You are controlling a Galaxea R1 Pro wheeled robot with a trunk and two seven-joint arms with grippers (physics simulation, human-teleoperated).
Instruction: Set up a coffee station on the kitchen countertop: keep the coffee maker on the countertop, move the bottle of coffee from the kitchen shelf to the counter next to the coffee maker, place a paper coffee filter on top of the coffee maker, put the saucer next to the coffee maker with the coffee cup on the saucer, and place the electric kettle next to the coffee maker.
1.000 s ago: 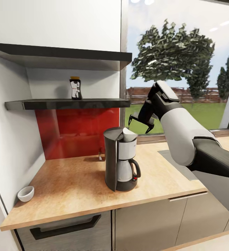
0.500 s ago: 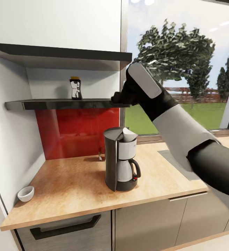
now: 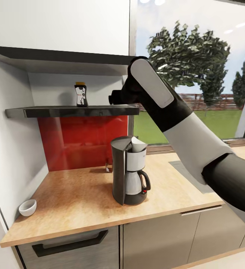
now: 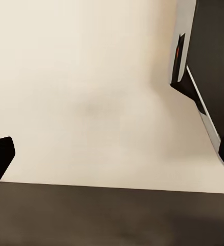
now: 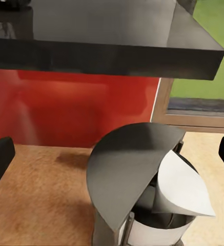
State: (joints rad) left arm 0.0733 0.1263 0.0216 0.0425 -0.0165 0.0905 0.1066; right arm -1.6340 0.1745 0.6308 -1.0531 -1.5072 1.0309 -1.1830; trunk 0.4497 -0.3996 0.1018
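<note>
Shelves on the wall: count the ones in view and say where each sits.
2. The lower shelf is above the red backsplash and holds the bottle of coffee. The upper shelf is directly above it. The right arm covers their right ends.

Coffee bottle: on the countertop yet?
No, the bottle of coffee stands on the kitchen shelf, above the countertop.

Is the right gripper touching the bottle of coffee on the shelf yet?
Apart. The head view shows bare shelf and wall between the bottle of coffee and the right gripper.
</note>
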